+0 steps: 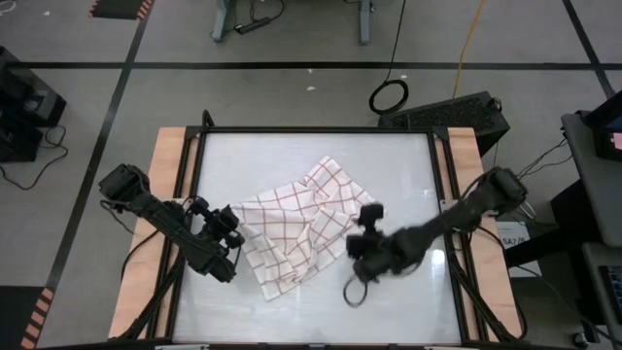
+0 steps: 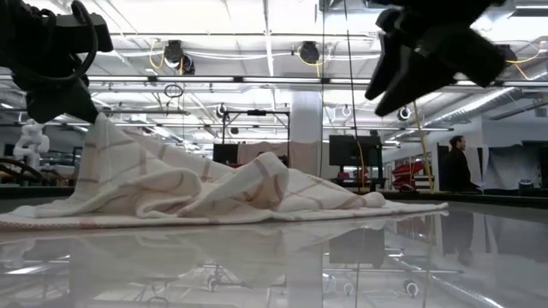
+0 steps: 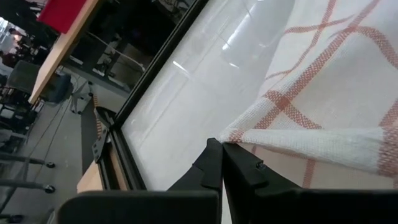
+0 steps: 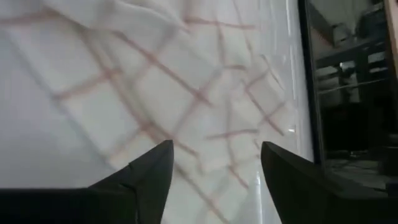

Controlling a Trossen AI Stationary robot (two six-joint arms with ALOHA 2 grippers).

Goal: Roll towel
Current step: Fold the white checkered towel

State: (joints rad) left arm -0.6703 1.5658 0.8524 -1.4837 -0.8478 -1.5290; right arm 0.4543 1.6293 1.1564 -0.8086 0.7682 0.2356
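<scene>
On the middle of the white counter (image 1: 292, 156) lies the towel (image 1: 296, 228), crumpled and folded over itself (its red-brown lines run in several directions). At its left edge the left gripper (image 3: 222, 151) has its jaws together, clamped on a corner of the cloth, and this corner is lifted above the counter in the low view. Over the right part of the towel hangs the right gripper (image 4: 214, 165), with its jaws apart and nothing between them. In the room behind the counter a person (image 2: 454, 164) stands far away.
</scene>
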